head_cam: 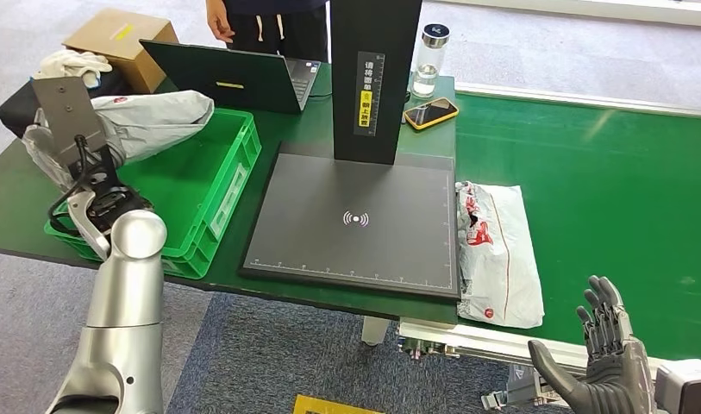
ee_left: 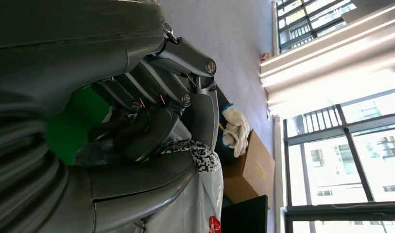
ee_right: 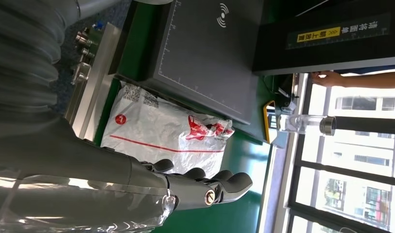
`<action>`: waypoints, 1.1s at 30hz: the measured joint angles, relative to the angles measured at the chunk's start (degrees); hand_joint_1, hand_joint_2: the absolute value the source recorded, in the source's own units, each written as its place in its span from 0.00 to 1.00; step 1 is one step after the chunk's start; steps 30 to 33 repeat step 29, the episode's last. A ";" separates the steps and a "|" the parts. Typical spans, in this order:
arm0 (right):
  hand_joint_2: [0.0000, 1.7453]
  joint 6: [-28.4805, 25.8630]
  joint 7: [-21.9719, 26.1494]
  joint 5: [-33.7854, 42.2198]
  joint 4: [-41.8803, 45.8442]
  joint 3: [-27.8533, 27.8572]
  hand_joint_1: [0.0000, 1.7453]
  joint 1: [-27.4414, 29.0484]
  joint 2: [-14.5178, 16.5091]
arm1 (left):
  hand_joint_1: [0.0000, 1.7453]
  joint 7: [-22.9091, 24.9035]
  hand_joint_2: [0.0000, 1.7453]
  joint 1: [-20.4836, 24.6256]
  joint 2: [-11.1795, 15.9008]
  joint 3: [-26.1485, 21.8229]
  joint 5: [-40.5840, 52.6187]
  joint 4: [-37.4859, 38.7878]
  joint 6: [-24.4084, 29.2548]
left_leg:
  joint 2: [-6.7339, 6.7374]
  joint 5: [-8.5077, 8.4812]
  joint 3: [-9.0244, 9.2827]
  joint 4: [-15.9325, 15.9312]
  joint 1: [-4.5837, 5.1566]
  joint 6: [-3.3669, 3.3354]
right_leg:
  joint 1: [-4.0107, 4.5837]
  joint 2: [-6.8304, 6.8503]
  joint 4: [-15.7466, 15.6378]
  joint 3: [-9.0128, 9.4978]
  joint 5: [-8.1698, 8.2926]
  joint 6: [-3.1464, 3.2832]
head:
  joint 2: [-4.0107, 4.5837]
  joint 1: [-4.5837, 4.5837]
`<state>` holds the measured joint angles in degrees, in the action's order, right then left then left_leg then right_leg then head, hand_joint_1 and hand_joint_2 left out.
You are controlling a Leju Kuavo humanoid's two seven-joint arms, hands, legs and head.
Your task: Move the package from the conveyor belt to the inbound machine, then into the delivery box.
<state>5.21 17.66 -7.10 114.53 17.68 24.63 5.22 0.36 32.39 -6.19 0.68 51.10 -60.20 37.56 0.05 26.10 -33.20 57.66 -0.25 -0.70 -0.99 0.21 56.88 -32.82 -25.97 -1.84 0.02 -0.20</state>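
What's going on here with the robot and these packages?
The left hand holds a grey package over the green bin. A white package lies on the green conveyor belt, beside the dark scanner pad, which has nothing on it. The right hand is open, near that white package but not touching it. A person stands behind the table by a laptop.
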 joint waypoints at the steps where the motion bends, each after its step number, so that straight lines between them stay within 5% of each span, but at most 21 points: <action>1: 1.00 0.07 0.00 -0.19 0.03 0.05 0.00 -0.02 0.19 | 0.00 0.43 1.00 0.01 0.00 -0.06 0.55 0.04 -0.66 | 0.00 0.00 0.00 0.00 0.00 0.00 | 0.00 0.00 0.00 0.00 0.00 0.00 | 0.00 0.00; 19: 1.00 2.99 0.10 -0.42 0.99 2.30 0.00 0.40 1.46 | 0.00 2.56 1.00 0.19 -0.30 0.43 2.85 2.62 -5.89 | 0.01 0.00 0.02 0.00 0.00 0.00 | 0.00 0.00 -0.01 -0.01 0.00 0.00 | 0.00 0.00; 28: 1.00 5.55 0.87 0.58 1.08 3.91 0.00 0.47 1.46 | 0.00 -3.85 1.00 -3.09 -3.46 8.59 -12.14 -1.23 -19.99 | -0.01 0.02 -0.01 0.02 0.04 -0.03 | -0.05 0.00 -0.06 0.00 0.00 -0.01 | 0.00 0.00; 33: 1.00 5.65 0.90 0.63 1.07 4.05 0.00 0.47 1.46 | 0.00 -4.09 1.00 -3.45 -3.61 9.36 -13.11 -1.63 -20.92 | -0.02 0.02 -0.02 0.02 0.04 -0.03 | -0.05 0.01 -0.06 0.00 0.00 -0.01 | 0.00 0.00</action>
